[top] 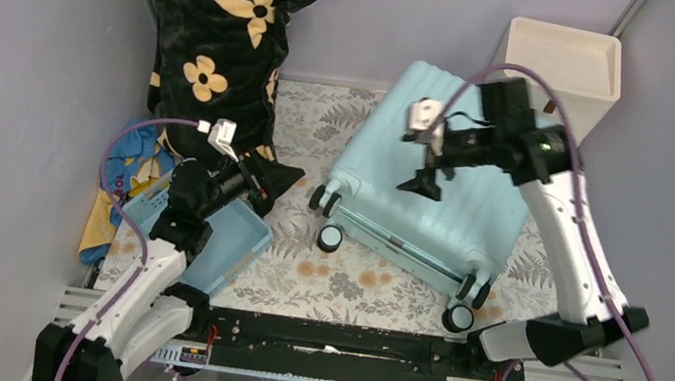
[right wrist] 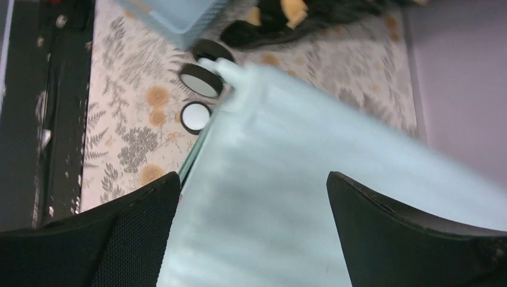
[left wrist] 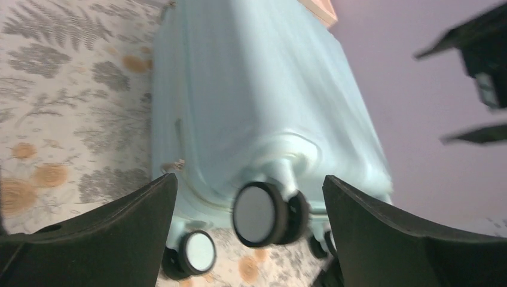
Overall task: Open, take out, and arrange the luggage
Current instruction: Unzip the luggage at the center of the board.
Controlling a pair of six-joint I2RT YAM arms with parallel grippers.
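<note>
Pale aqua it was, the ribbed suitcase (left wrist: 251, 89) framed between the jaws of the left gripper (left wrist: 250, 179), its wheels (left wrist: 257, 213) black with whitish caps. Beyond one jaw, the tablecloth (left wrist: 66, 119) was cream with grey ferns and tan blossoms.

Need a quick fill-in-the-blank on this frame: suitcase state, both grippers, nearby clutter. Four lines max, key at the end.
1. The suitcase lies flat on the floral cloth with its shell ____.
2. The right gripper hovers above the suitcase, jaws ____.
3. The left gripper, jaws open and holding nothing, faces the suitcase's ____.
4. Next to the black floral blanket sits a small blue plastic ____.

Missing words: closed; open; wheels; basket.
</note>
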